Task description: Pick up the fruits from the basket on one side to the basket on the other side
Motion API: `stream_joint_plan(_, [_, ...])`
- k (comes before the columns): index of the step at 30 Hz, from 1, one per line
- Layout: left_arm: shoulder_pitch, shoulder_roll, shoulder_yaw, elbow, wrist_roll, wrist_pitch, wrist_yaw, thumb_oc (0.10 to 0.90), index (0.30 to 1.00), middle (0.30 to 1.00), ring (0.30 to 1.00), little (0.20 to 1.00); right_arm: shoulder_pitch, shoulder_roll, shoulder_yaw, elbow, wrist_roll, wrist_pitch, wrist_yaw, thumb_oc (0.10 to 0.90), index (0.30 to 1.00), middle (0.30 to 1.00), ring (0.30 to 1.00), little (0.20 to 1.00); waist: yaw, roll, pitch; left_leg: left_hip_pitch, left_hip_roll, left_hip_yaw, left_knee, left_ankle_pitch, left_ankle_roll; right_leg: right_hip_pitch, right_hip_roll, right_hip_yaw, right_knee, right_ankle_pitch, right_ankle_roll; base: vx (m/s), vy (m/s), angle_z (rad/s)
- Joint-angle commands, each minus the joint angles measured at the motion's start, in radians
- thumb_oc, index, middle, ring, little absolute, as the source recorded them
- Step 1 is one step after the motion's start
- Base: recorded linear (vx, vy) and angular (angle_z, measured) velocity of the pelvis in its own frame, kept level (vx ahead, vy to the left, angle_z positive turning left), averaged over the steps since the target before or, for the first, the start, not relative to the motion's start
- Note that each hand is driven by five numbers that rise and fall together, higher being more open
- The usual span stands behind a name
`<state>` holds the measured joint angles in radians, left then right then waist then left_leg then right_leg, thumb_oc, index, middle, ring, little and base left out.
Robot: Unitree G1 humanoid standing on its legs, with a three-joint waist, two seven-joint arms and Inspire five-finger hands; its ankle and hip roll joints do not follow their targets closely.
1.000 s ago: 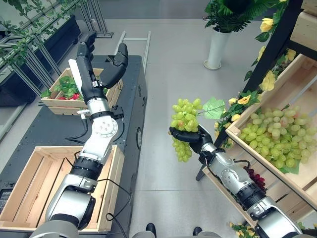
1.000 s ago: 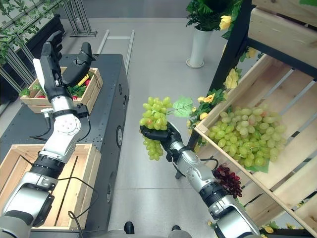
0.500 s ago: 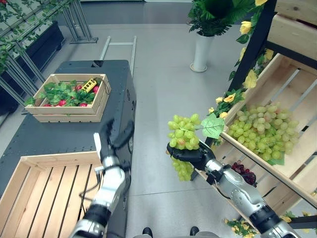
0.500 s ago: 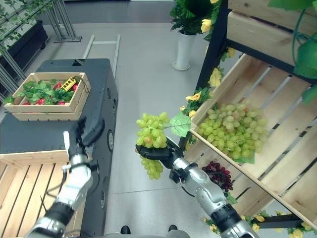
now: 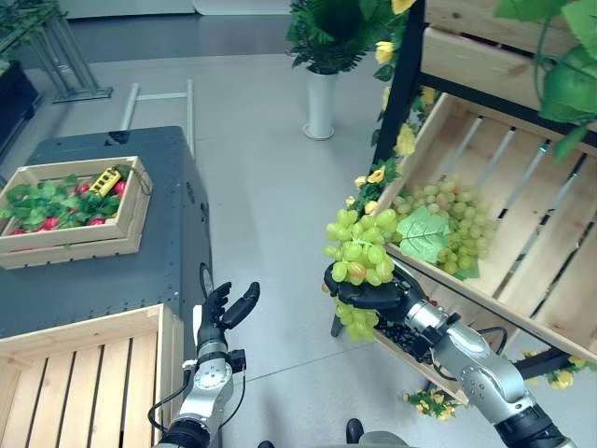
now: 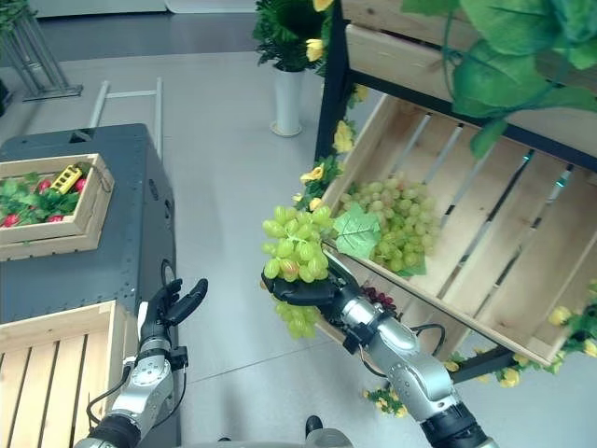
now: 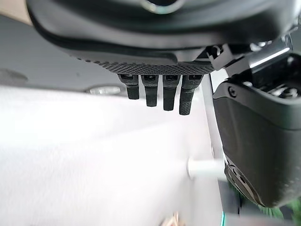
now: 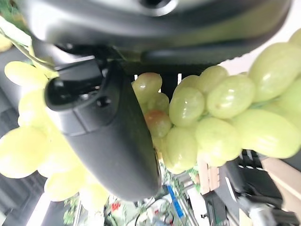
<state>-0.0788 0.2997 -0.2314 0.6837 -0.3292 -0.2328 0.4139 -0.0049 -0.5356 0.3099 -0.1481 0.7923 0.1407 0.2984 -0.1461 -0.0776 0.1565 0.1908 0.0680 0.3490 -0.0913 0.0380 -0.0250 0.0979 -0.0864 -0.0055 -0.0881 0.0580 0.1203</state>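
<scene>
On the far left, a small wooden crate of green leaves and red fruit [image 5: 65,210], with a yellow item on top, sits on the dark grey desk [image 5: 121,271]. Nearer the robot, an empty pale slatted wooden crate [image 5: 84,373] rests at the same desk's front edge. Just beside that crate's right corner, the left robot hand [image 5: 222,313] is raised above the grey floor, its fingers straight and spread apart, its thumb standing off to the side, holding nothing. Toward the centre, the right robot hand [image 5: 373,297] is clamped around a bunch of pale green grapes [image 5: 359,252], fingers and thumb curled about its middle; part of the bunch stands above the hand and part hangs below it, clear of the floor. A green leaf [image 5: 424,233] shows just right of the held bunch. To the right, a large tilted wooden display crate on a dark-framed shelf [image 5: 522,224] holds a further pile of green grapes [image 5: 448,215]. A dark red grape cluster [image 6: 378,299] lies in a lower crate behind the right arm. At the back stands a white vase with green foliage [image 5: 320,103].
</scene>
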Motion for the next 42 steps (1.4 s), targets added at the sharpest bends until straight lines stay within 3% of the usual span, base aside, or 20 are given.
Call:
stream_joint_plan(1, [-0.141, 0.012, -0.012, 0.056, 0.014, -0.121, -0.014, 0.800, 0.900, 0.900, 0.900, 0.900, -0.051, -0.028, -0.171, -0.147, 0.051, -0.083, 0.086, 0.400, 0.300, 0.300, 0.300, 0.300, -0.031, 0.016, -0.035, 0.026, -0.024, -0.001, 0.004, -0.143, 0.043, -0.014, 0.026, 0.005, 0.001, -0.020, 0.002, 0.01, 0.102, -0.33])
stream_joint_plan(4, [-0.147, 0.014, -0.013, 0.082, 0.016, -0.119, -0.021, 0.800, 0.900, 0.900, 0.900, 0.900, -0.016, -0.077, -0.265, -0.196, 0.052, -0.089, 0.133, 0.400, 0.300, 0.300, 0.300, 0.300, -0.079, 0.018, -0.030, 0.036, -0.026, 0.013, 0.004, -0.165, 0.047, -0.017, 0.033, 0.039, 0.001, -0.024, 0.012, 0.00, 0.092, -0.27])
stream_joint_plan(9, [-0.149, 0.012, -0.009, 0.105, 0.002, -0.121, -0.033, 0.800, 0.900, 0.900, 0.900, 0.900, -0.021, -0.149, -0.369, -0.239, 0.088, -0.088, 0.140, 0.400, 0.300, 0.300, 0.300, 0.300, -0.116, 0.017, -0.032, 0.043, -0.027, 0.043, 0.004, -0.176, 0.048, -0.028, 0.043, 0.077, 0.001, -0.021, 0.014, 0.00, 0.050, -0.37])
stream_joint_plan(10, [-0.147, 0.009, -0.007, 0.118, -0.017, -0.116, -0.045, 0.800, 0.900, 0.900, 0.900, 0.900, -0.057, -0.206, -0.441, -0.222, 0.103, -0.104, 0.113, 0.400, 0.300, 0.300, 0.300, 0.300, -0.136, 0.016, -0.038, 0.049, -0.026, 0.063, 0.009, -0.186, 0.046, -0.032, 0.049, 0.094, 0.002, -0.020, 0.014, 0.03, 0.060, -0.36])
stream_joint_plan(17, [-0.127, -0.002, -0.002, 0.137, -0.029, -0.112, -0.070, 0.800, 0.900, 0.900, 0.900, 0.900, -0.090, -0.294, -0.569, -0.196, 0.129, -0.137, 0.085, 0.400, 0.300, 0.300, 0.300, 0.300, -0.152, 0.013, -0.060, 0.051, -0.025, 0.079, 0.004, -0.197, 0.042, -0.037, 0.058, 0.105, 0.001, -0.023, 0.014, 0.02, 0.022, -0.13])
stream_joint_plan(30, [-0.134, 0.003, -0.037, 0.185, -0.022, -0.092, -0.097, 0.800, 0.900, 0.900, 0.900, 0.900, -0.176, -0.354, -0.556, -0.099, -0.020, -0.203, -0.049, 0.400, 0.300, 0.300, 0.300, 0.300, -0.134, 0.004, -0.075, 0.041, -0.024, 0.064, 0.007, -0.201, 0.043, -0.039, 0.059, 0.087, 0.001, -0.027, 0.014, 0.00, -0.001, 0.00])
stream_joint_plan(32, [-0.118, 0.004, -0.047, 0.167, -0.002, -0.100, -0.098, 0.800, 0.900, 0.900, 0.900, 0.900, -0.221, -0.431, -0.531, -0.020, -0.116, -0.224, -0.098, 0.400, 0.300, 0.300, 0.300, 0.300, -0.114, 0.002, -0.086, 0.042, -0.024, 0.047, 0.004, -0.200, 0.040, -0.030, 0.058, 0.071, 0.001, -0.033, 0.013, 0.00, 0.000, 0.00])
stream_joint_plan(37, [-0.107, 0.012, -0.064, 0.139, 0.029, -0.101, -0.102, 0.800, 0.900, 0.900, 0.900, 0.900, -0.257, -0.496, -0.513, 0.061, -0.258, -0.278, -0.173, 0.400, 0.300, 0.300, 0.300, 0.300, -0.088, -0.006, -0.092, 0.033, -0.023, 0.025, 0.004, -0.194, 0.038, -0.028, 0.058, 0.051, 0.001, -0.032, 0.014, 0.00, -0.028, 0.09])
stream_joint_plan(39, [-0.106, 0.012, -0.063, 0.139, 0.030, -0.100, -0.102, 0.800, 0.900, 0.900, 0.900, 0.900, -0.260, -0.496, -0.510, 0.062, -0.258, -0.279, -0.173, 0.400, 0.300, 0.300, 0.300, 0.300, -0.089, -0.006, -0.092, 0.033, -0.023, 0.024, 0.004, -0.194, 0.038, -0.028, 0.058, 0.051, 0.001, -0.032, 0.014, -0.01, -0.039, 0.18])
stream_joint_plan(40, [-0.092, 0.018, -0.071, 0.130, 0.041, -0.098, -0.111, 0.800, 0.900, 0.900, 0.900, 0.900, -0.287, -0.548, -0.500, 0.116, -0.341, -0.302, -0.227, 0.400, 0.300, 0.300, 0.300, 0.300, -0.068, -0.014, -0.091, 0.028, -0.022, 0.008, 0.004, -0.191, 0.038, -0.024, 0.058, 0.036, 0.001, -0.034, 0.014, -0.02, -0.058, 0.06])
stream_joint_plan(42, [-0.084, 0.018, -0.071, 0.131, 0.044, -0.099, -0.114, 0.800, 0.900, 0.900, 0.900, 0.900, -0.297, -0.566, -0.496, 0.134, -0.358, -0.298, -0.243, 0.400, 0.300, 0.300, 0.300, 0.300, -0.062, -0.015, -0.092, 0.027, -0.022, 0.000, 0.004, -0.190, 0.038, -0.021, 0.057, 0.031, 0.001, -0.036, 0.013, -0.01, -0.040, 0.06])
